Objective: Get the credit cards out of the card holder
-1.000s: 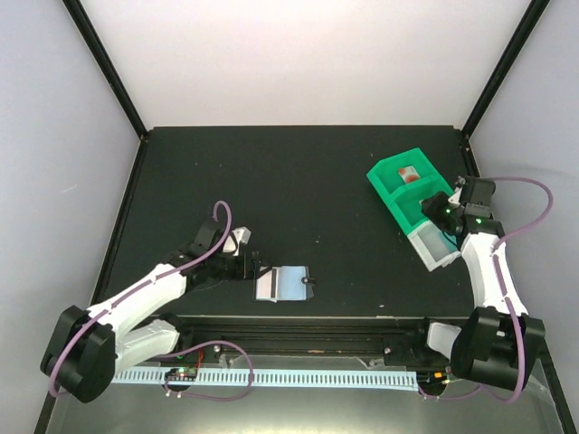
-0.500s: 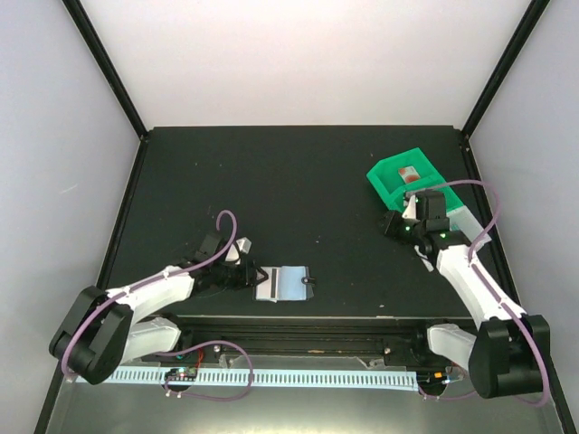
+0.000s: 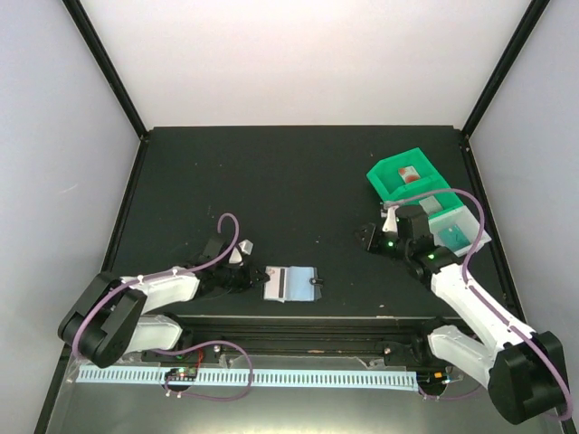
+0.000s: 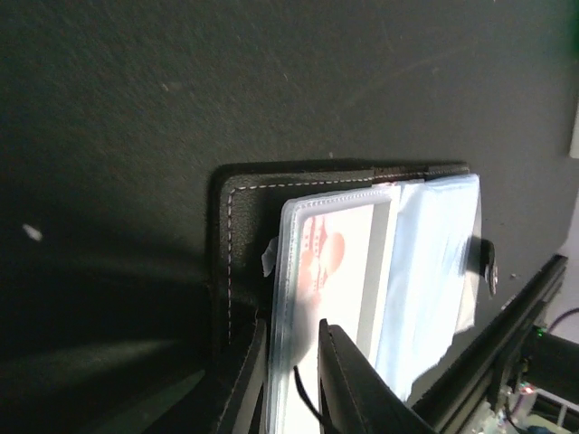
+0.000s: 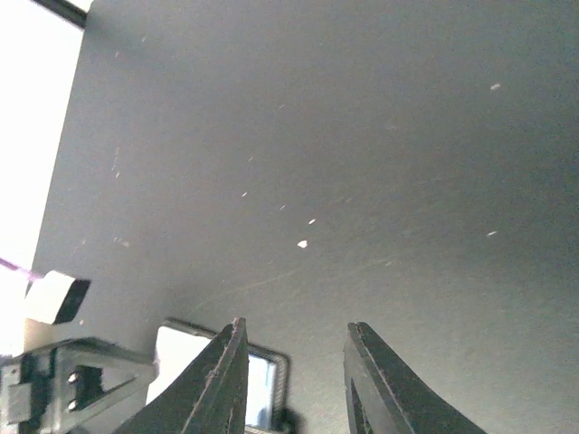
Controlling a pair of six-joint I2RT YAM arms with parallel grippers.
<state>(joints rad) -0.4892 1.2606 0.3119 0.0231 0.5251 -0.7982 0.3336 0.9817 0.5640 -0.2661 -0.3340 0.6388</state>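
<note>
White arms (image 3: 167,289), black joints (image 3: 529,384), looping purple cables (image 3: 227,218).

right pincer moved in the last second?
Yes. The right pincer swung left, from over the green bin to clear of its left edge.

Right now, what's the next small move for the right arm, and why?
Probably bring the right pincer toward the open side of the card holder. The left pincer straddles its left edge, the red card sits inside it, and the right pincer hangs open and empty over bare table, short of it.
</note>
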